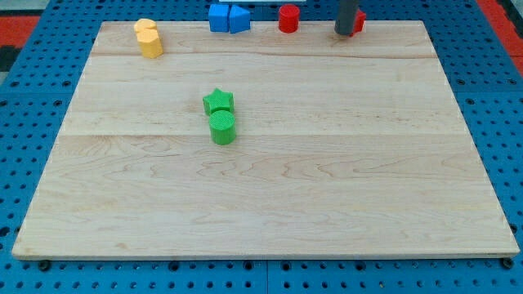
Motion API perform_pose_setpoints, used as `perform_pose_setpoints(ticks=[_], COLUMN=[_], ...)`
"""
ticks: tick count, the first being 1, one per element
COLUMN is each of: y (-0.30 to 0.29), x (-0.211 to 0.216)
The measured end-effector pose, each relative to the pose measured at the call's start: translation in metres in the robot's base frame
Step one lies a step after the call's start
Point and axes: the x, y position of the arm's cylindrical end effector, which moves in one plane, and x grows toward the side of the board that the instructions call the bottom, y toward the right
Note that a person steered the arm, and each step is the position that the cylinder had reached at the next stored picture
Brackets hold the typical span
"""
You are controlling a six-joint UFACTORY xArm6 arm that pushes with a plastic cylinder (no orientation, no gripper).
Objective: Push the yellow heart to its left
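Note:
The yellow heart [149, 42] lies near the board's top left corner, touching a second yellow block [145, 28] just below it. My rod comes down at the view's top right; my tip [344, 34] rests on the board far to the right of the yellow heart. A red block [359, 21] sits right behind the rod, partly hidden by it.
A blue cube [218, 17] and a blue block [239, 18] touch at the top edge. A red cylinder [288, 18] stands to their right. A green star [218, 101] and green cylinder [222, 127] touch at mid-board. The wooden board [327, 180] lies on a blue pegged base.

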Motion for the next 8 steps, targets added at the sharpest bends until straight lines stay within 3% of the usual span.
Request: perform_pose_setpoints(ticks=[1, 3, 4, 5, 8], y=[0.006, -0.047, -0.106, -0.130, -0.159], x=[-0.004, 0.054, 0.060, 0.060, 0.053])
